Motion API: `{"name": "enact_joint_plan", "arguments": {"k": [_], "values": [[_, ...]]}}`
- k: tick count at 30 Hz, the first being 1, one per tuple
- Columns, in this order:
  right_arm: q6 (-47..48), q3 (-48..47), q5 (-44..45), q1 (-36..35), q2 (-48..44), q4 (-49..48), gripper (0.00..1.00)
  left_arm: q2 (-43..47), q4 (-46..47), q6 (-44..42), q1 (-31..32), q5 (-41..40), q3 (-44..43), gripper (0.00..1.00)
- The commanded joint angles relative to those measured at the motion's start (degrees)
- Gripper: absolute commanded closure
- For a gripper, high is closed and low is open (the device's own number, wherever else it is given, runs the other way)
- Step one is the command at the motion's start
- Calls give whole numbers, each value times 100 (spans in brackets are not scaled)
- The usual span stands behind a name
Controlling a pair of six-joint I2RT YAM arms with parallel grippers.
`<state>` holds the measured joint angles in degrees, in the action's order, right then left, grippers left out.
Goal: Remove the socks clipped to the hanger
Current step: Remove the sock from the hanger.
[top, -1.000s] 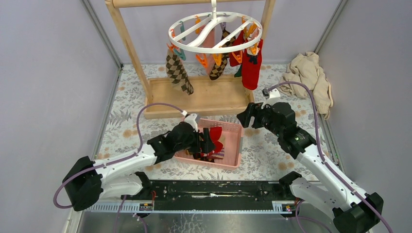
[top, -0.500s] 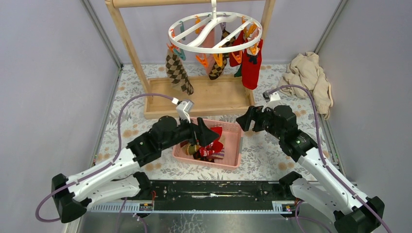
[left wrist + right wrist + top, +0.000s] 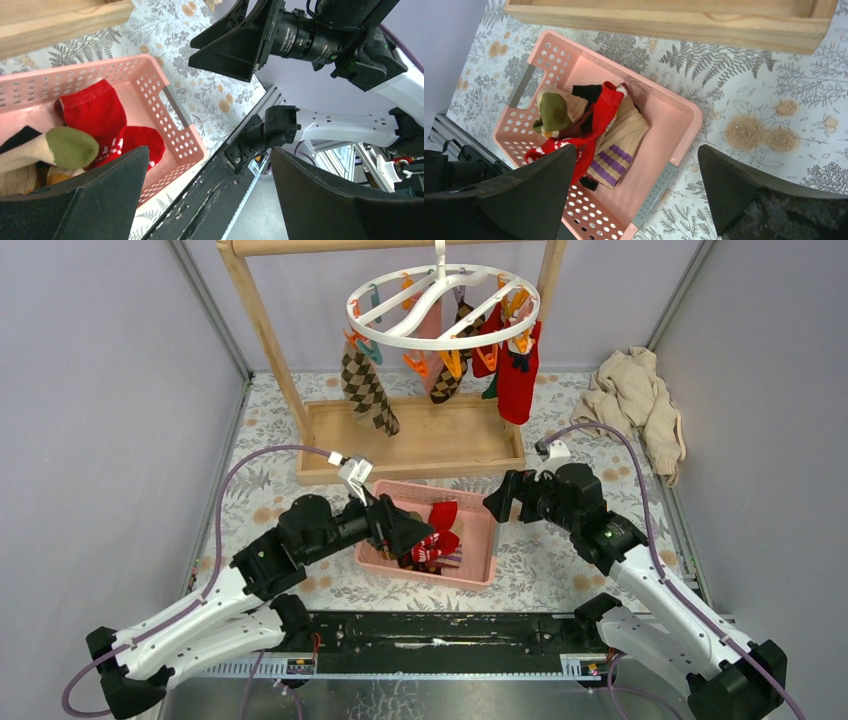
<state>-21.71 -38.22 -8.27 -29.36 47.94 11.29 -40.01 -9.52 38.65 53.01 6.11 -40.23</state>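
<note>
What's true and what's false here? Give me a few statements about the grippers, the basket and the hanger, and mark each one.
1. The left gripper and right gripper are both open, holding nothing. True.
2. The basket is empty. False: several socks lie in it.
3. Socks hang clipped on the hanger. True.
4. The cloth lies in the basket. False: it is heaped on the table at the far right.
5. The right gripper touches the hanging red sock. False: it hovers by the basket's right end, well apart from that sock.
</note>
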Motion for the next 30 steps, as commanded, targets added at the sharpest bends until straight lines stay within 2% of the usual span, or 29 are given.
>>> {"name": "enact_joint_plan", "arguments": {"k": [1, 7, 16, 24, 30], "values": [[-200, 124, -156, -38, 14, -351, 0, 348, -51, -18, 34, 102, 294, 1], [-390, 141, -333, -41, 220, -563, 0, 850, 242, 286, 34, -39, 650, 2], [-465, -118, -240, -38, 412, -394, 0, 1029, -453, 167, 34, -134, 320, 1], [-746, -530, 698, -36, 323, 456, 0, 1008, -692, 240, 37, -276, 174, 2], [-837, -1004, 1466, -36, 328, 1176, 0, 637, -663, 270, 35, -252, 60, 2]]}}
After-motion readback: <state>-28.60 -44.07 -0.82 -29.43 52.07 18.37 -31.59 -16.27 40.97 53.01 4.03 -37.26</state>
